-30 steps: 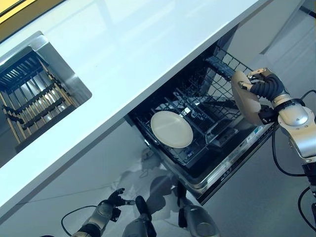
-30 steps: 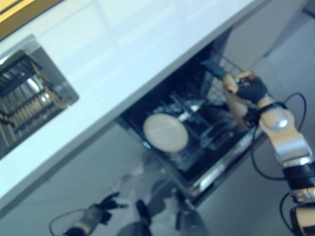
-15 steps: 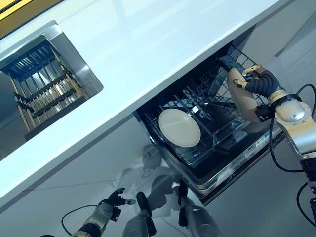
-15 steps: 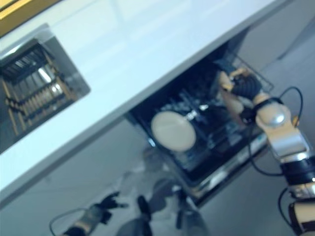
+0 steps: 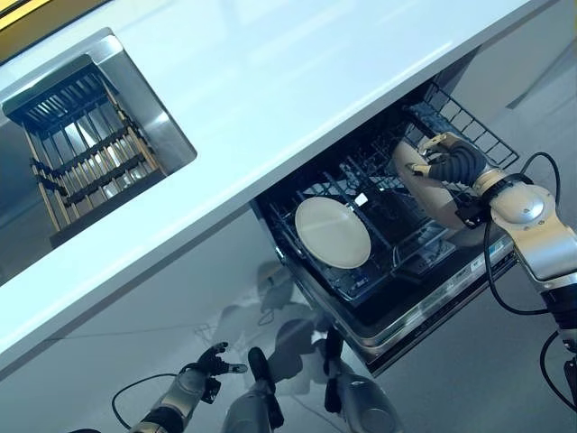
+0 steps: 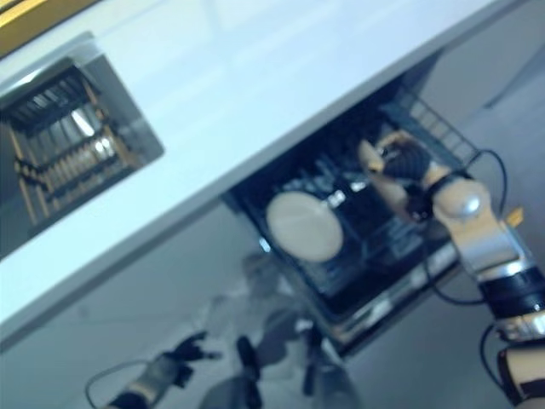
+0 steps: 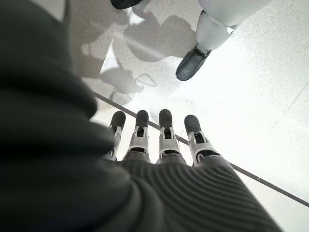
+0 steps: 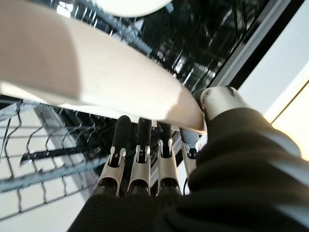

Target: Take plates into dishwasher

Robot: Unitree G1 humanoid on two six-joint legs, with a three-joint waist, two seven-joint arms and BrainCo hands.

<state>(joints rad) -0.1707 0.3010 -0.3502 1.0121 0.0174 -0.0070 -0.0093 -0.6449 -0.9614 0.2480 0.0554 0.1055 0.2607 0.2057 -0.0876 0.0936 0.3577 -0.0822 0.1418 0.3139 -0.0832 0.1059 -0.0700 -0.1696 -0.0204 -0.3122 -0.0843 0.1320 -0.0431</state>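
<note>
Our right hand holds a cream plate over the open dishwasher rack.

At right centre of the left eye view, our right hand (image 5: 448,162) grips a plate (image 5: 424,185) on edge, fingers (image 8: 140,145) and thumb pinching its rim, and the plate tilts above the dark wire rack (image 5: 397,225) of the dishwasher (image 5: 424,298). A second plate (image 5: 333,232) already lies nearly flat in the rack at frame centre, well apart from the held one. The white counter (image 5: 270,99) crosses the frame diagonally and overhangs the rack's far side. A sink (image 5: 135,99) with a slatted drainer (image 5: 81,144) sits at upper left. Our left hand (image 5: 209,367) hangs at lower left over the pale floor (image 7: 251,87), fingers (image 7: 164,130) straight and holding nothing.
</note>
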